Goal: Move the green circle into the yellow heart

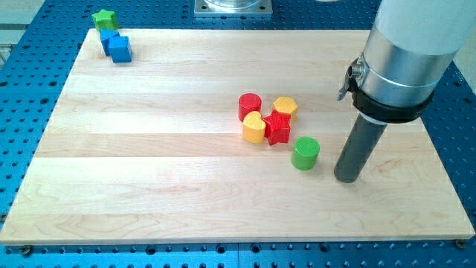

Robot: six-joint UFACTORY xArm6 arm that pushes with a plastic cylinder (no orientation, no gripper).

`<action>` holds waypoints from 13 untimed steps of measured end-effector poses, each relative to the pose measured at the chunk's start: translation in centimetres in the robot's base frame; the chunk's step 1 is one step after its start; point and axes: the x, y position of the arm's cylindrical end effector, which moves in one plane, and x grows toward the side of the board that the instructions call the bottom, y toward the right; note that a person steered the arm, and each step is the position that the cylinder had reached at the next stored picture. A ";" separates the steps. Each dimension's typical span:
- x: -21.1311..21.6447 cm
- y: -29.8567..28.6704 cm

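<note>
Because the green circle (305, 152) sits just beside my tip (346, 177), toward the view's left, with the red star (278, 128) between it and the yellow heart (253, 127), a straight shove would likely strike red first — scattering the cluster on the bench (149, 171). No claw here — only a rod, holding nothing.

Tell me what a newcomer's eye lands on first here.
The big silver arm at the view's right, my tip resting just right of the green circle. Next, the tight cluster mid-board: red circle, yellow heart, red star, yellow hexagon.
</note>
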 end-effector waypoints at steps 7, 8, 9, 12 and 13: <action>2.8 -19.8; 4.4 -15.7; 4.5 -7.2; -1.4 -3.2; -1.4 -7.3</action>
